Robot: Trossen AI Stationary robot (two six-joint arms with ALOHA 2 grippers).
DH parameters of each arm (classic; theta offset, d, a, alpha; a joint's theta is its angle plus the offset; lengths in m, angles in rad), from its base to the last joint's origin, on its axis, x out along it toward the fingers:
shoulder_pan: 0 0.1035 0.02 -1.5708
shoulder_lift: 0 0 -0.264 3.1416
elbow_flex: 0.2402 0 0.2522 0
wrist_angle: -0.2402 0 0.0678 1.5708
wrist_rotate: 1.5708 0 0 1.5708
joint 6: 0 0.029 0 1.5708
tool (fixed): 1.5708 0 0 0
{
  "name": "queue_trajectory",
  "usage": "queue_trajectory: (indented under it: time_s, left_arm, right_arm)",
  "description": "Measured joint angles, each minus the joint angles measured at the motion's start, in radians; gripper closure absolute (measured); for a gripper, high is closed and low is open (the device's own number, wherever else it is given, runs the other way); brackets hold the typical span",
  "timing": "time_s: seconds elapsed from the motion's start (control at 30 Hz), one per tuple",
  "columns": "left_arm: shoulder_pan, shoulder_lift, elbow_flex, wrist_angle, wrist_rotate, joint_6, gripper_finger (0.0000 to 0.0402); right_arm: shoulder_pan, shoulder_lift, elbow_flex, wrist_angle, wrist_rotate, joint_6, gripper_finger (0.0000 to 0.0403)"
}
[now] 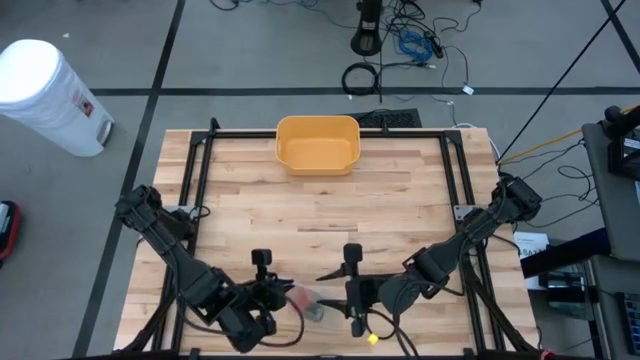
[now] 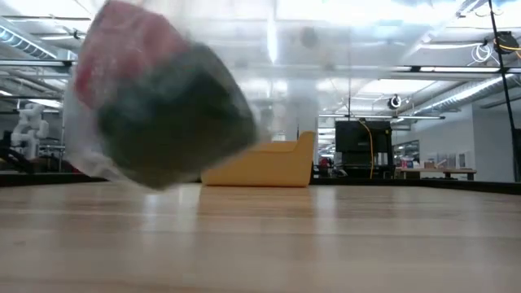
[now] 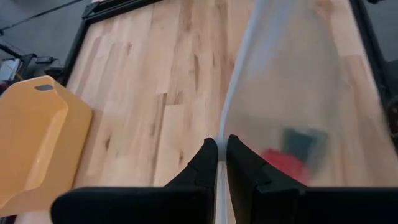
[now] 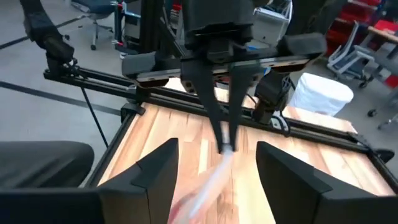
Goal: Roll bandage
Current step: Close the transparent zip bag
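Fingers of the left gripper [image 3: 216, 163] are pressed together on the edge of a clear plastic bag [image 3: 298, 93], which they pinch near the front edge of the wooden table [image 1: 320, 200]. Inside the bag sit a dark roll, presumably the bandage [image 3: 303, 142], and a red item [image 3: 283, 160] just beside it; both are too blurred to identify more closely. In the high view the bag [image 1: 308, 300] lies between the two grippers, with the left gripper [image 1: 282, 296] at its left end.

Right gripper [image 4: 217, 163] stands with its two fingers spread apart and nothing between them, facing the left arm across the bag. In the high view it sits at [image 1: 345, 292], just right of the bag. The right wrist view shows the left gripper's closed fingers [image 4: 225, 134] pointing down with the pale bag streaking away from their tips.

In the low view the bag [image 2: 163, 106] fills the upper left, close to the camera, and appears raised above the tabletop.

Farther back, a yellow bin [image 1: 318, 144] rests at the table's far edge, well apart from both arms. Beyond the table, on the floor, stands a white cylindrical container [image 1: 48, 94].
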Motion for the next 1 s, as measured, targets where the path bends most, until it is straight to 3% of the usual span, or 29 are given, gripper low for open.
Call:
queue_trajectory:
  time_s: [0.4, 0.63, 1.0]
  left_arm:
    - [0.080, -0.001, 0.021, 0.006, 0.014, 0.050, 0.0379]
    - [0.080, -0.001, 0.021, 0.006, 0.018, 0.052, 0.0379]
    - [0.080, -0.001, 0.022, 0.007, 0.020, 0.052, 0.0379]
  right_arm:
    - [-0.071, 0.001, 0.000, -0.169, -0.001, 0.182, 0.0229]
    - [-0.091, 0.000, 0.000, -0.199, -0.009, 0.198, 0.0252]
    - [-0.102, 0.000, 0.000, -0.206, -0.104, 0.150, 0.0395]
